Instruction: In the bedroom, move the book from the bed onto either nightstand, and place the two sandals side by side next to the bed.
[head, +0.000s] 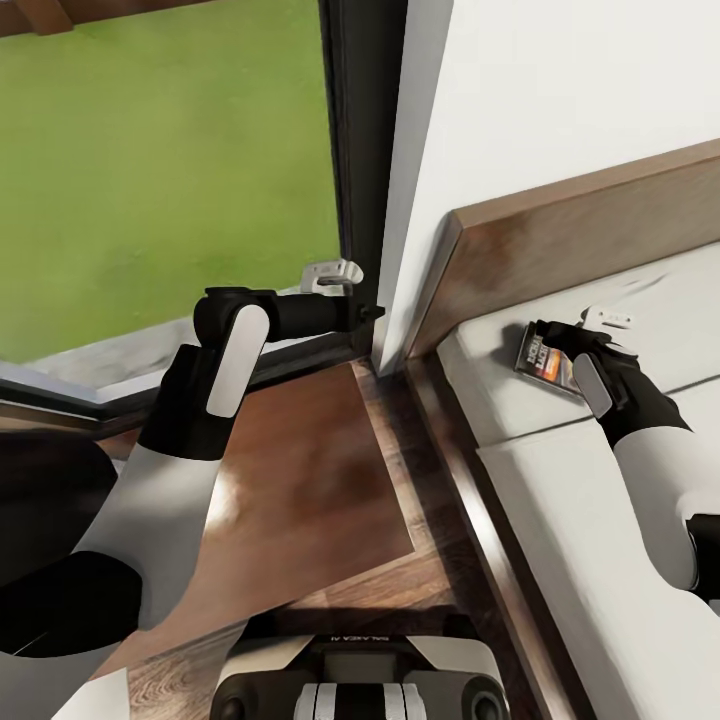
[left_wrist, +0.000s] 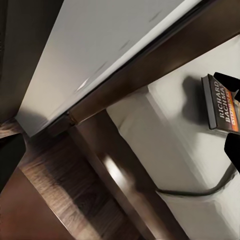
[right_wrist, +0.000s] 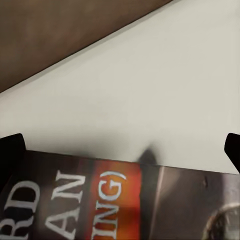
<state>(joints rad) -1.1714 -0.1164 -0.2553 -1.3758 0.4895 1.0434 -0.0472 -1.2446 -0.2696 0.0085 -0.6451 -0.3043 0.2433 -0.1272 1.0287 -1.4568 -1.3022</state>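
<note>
Orange-banded book (right_wrist: 100, 200) lettering fills the wrist close-up above off-white bed (right_wrist: 150, 90).

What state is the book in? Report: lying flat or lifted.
Cannot tell: the book sits at the right tool above the bed.

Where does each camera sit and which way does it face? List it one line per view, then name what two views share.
Head view: on the robot's head, looking forward and down at the nightstand, the window and the bed; both arms and the base show.
Left wrist view: near the left arm's jaws, looking across the bed frame at the book; dark parts of the right arm show at the edge.
Right wrist view: near the right arm's jaws, close over the book on the mattress; dark fingertips show at both sides.
Shared: all three views show the book on the bed.
</note>
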